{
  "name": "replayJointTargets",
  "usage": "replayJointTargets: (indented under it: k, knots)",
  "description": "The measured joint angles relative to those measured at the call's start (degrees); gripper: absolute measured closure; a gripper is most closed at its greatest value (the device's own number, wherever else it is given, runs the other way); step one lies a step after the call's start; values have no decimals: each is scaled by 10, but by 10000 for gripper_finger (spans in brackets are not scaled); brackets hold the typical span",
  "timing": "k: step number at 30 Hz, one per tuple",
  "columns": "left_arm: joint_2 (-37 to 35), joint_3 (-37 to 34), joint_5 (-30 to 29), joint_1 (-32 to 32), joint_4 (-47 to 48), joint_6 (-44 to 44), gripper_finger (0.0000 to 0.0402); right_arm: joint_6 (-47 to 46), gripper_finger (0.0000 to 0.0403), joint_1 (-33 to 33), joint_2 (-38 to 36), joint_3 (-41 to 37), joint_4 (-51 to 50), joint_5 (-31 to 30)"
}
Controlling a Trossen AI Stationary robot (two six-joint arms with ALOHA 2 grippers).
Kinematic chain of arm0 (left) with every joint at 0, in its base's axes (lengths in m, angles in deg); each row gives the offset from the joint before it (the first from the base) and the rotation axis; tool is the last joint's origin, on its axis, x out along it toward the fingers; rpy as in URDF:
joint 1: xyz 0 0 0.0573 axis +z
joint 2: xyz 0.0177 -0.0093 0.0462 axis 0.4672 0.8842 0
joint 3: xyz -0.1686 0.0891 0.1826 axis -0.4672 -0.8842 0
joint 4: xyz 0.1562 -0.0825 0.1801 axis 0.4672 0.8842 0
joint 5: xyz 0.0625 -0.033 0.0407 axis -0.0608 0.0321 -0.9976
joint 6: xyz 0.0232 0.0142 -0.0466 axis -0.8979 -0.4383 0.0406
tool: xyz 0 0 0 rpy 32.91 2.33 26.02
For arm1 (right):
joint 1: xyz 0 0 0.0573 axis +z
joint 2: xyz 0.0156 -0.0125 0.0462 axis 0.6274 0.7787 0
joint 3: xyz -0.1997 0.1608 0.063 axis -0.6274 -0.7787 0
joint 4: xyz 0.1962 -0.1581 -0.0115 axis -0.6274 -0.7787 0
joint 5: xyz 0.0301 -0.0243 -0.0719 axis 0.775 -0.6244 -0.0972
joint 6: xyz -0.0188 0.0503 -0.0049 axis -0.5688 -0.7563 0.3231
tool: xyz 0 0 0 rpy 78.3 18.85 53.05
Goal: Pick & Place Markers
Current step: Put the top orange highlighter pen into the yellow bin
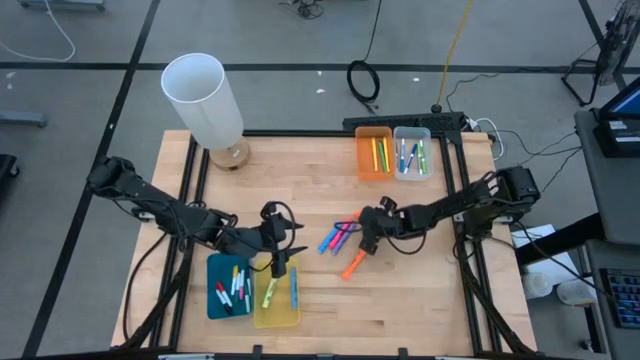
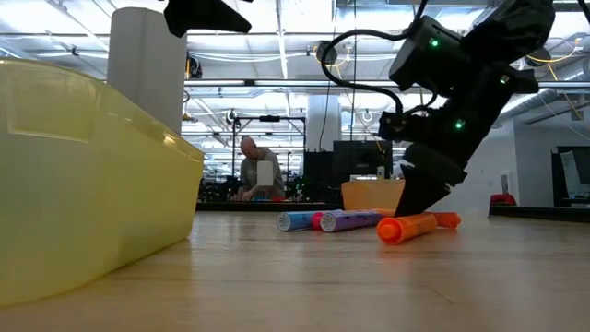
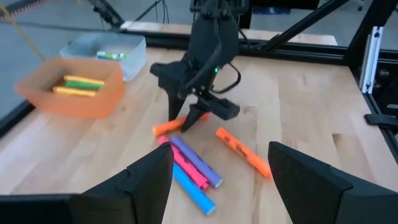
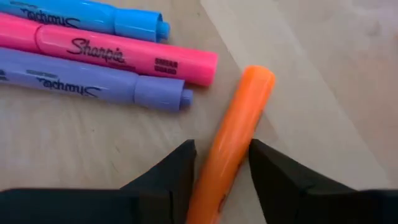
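Observation:
My right gripper [image 1: 364,236] reaches down to the table at a loose group of markers and is closing on an orange marker [image 4: 233,143]. Blue [image 4: 93,15], pink [image 4: 124,53] and purple [image 4: 93,84] markers lie flat side by side next to it. A second orange marker [image 1: 352,265] lies free on the wood nearer the table's near edge. My left gripper [image 1: 284,258] hovers open over the yellow bin [image 1: 275,300], touching nothing; its wrist view looks across at the right gripper [image 3: 199,109]. My right gripper has the orange marker at its body [image 4: 224,168] between the two fingers [image 4: 180,171], which lie across it. They come from above, slanting down from the table's right side. The marker lies flat on the table; one end [image 3: 163,129] sticks out beyond the fingers.
A teal bin [image 1: 228,288] with white-bodied markers sits beside the yellow bin, which holds a yellow and a blue marker. An orange bin [image 1: 374,152] and a clear bin [image 1: 412,152] with markers stand at the far edge. A white cylinder [image 1: 205,100] stands far left.

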Motion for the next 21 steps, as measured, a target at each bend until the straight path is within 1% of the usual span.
replayJointTargets:
  k: [2,6,11,16,21]
  knots:
    - [0,0,0,0,12,20,135,5,286,-2,1,0,-7,21]
    - [5,0,-1,1,24,39,135,36,356,-5,2,-1,-9,35]
    - [18,0,-6,12,13,17,135,77,359,-14,-20,-1,-10,38]
    - [26,0,-6,31,13,14,135,90,359,0,-80,-5,-23,15]
    - [26,0,-5,42,12,35,135,99,359,44,-129,-3,5,-57]
